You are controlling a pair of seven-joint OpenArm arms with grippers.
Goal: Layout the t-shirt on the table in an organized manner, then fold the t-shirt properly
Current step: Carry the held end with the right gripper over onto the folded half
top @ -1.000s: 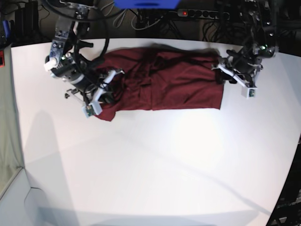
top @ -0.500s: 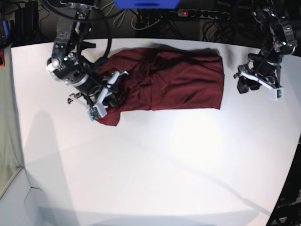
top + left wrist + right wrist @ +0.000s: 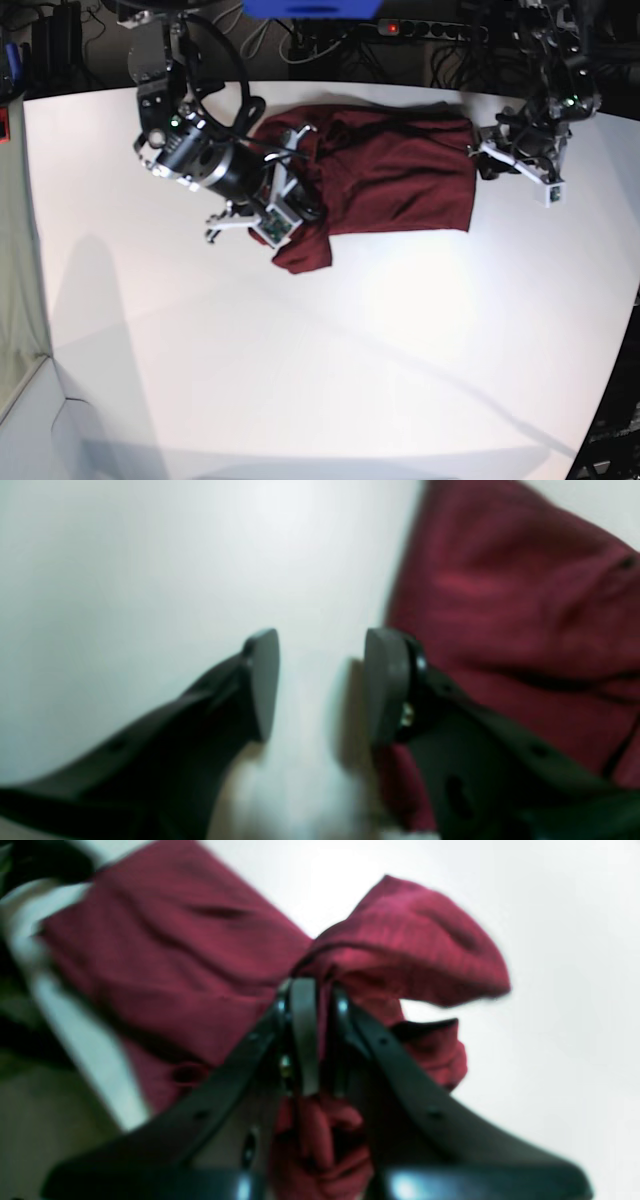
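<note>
The maroon t-shirt (image 3: 400, 180) lies at the back of the white table (image 3: 330, 360), its left end bunched and drawn over the rest. My right gripper (image 3: 295, 205) is shut on that end; in the right wrist view a lifted fold of the t-shirt (image 3: 175, 955) is pinched between its fingers (image 3: 303, 1035). My left gripper (image 3: 485, 155) hovers at the shirt's right edge. In the left wrist view it (image 3: 320, 680) stands open over bare table (image 3: 125, 580), with the t-shirt (image 3: 500, 605) just beside its right finger and nothing between the pads.
Behind the table run a power strip (image 3: 430, 30) with a red light, cables and a blue object (image 3: 310, 8). The table's curved edge falls away at the right (image 3: 615, 380). A grey surface (image 3: 15, 300) borders the left.
My right gripper has dragged the shirt's left end rightward over the body. My left arm swung away to the right, then came back to the shirt's right edge.
</note>
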